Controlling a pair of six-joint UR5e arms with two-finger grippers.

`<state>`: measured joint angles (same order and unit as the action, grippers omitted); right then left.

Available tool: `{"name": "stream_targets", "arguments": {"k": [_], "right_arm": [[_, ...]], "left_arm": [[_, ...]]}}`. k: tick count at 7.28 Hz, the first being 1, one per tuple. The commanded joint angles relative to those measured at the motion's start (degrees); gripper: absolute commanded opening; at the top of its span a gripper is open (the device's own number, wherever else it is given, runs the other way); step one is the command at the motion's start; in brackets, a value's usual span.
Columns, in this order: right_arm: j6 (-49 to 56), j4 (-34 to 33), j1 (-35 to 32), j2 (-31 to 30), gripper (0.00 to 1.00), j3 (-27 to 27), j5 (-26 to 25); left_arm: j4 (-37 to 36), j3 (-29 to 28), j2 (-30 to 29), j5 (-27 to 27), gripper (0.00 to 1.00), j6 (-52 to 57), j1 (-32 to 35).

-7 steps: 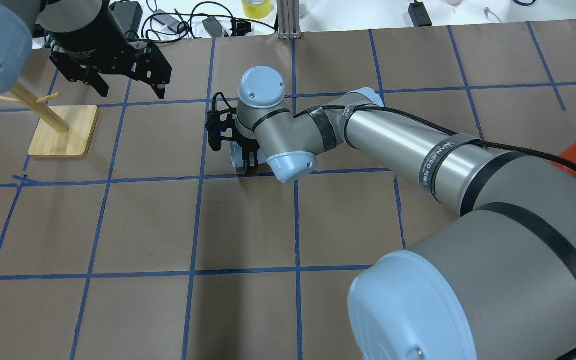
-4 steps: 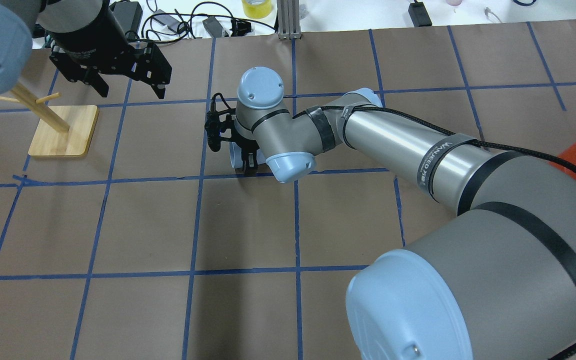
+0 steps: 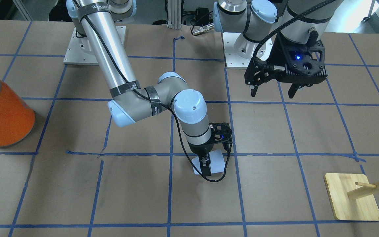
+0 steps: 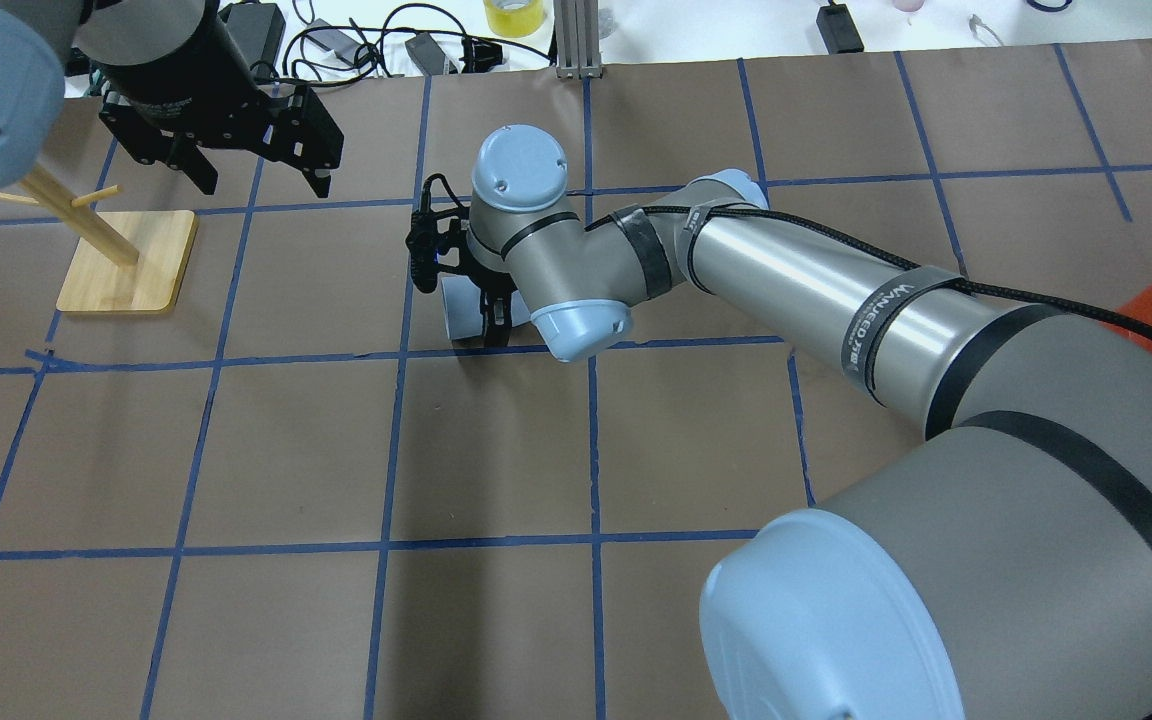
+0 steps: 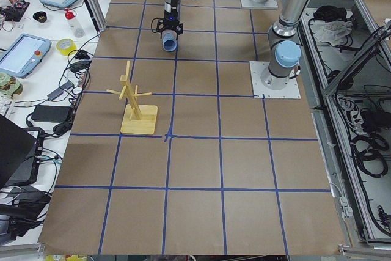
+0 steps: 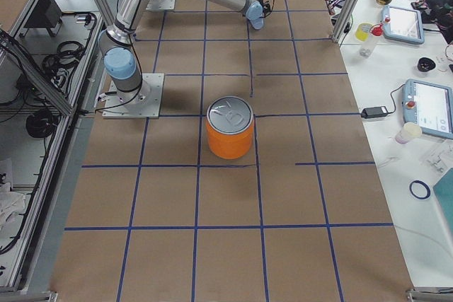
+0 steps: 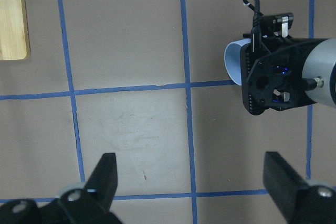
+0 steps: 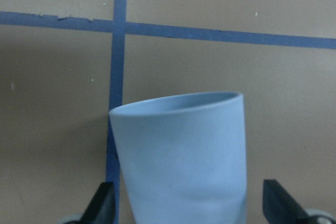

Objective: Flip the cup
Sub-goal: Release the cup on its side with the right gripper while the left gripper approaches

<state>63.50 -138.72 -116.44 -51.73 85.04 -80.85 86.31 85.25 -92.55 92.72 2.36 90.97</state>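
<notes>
The pale blue cup (image 3: 217,161) lies on its side between the fingers of my right gripper (image 3: 208,166), low over the brown table. Its rim points toward the robot's left in the overhead view (image 4: 456,310). In the right wrist view the cup (image 8: 181,156) fills the gap between both fingers (image 8: 102,205), rim away from the camera. My right gripper (image 4: 471,312) is open around it. I cannot tell whether the cup touches the table. My left gripper (image 4: 264,185) hangs open and empty above the table, apart from the cup (image 7: 233,59).
A large orange canister (image 3: 3,115) with a metal lid stands on the robot's right side. A wooden peg rack (image 4: 126,260) on a square base stands on the robot's left side, below the left gripper. Cables and gear lie beyond the table's far edge.
My right gripper has opened a little wider around the cup. The left arm has not moved.
</notes>
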Motion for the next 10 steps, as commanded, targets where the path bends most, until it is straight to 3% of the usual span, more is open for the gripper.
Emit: {"name": "stream_targets", "arguments": {"k": [1,2,3,4,6,9,10], "right_arm": [[-8.5,3.9,0.2,-5.5,1.00,0.8,-2.7],[-15.4,8.7,0.7,-8.9,1.00,0.9,-7.4],[-28.4,13.3,3.0,-12.1,1.00,2.1,-8.8],[-37.3,19.2,7.0,-15.9,1.00,3.9,-8.6],[-51.1,23.6,15.9,-23.5,1.00,5.7,-7.8],[-63.7,31.7,19.9,-28.1,1.00,5.8,-8.7],[-63.6,31.8,20.8,-28.5,1.00,5.3,-8.5]], "left_arm": [[0.0,0.0,0.0,0.0,1.00,0.1,0.0],[0.3,0.2,0.0,-0.2,1.00,0.1,0.0],[0.4,0.7,0.2,-2.3,1.00,0.3,-0.3],[0.4,1.0,0.4,-2.5,1.00,0.4,-0.5],[0.8,1.8,0.4,-5.1,1.00,1.4,-4.3],[-0.9,8.1,-2.4,-19.1,1.00,7.5,-9.0],[-7.5,12.4,-3.8,-24.2,1.00,9.3,-9.2]]}}
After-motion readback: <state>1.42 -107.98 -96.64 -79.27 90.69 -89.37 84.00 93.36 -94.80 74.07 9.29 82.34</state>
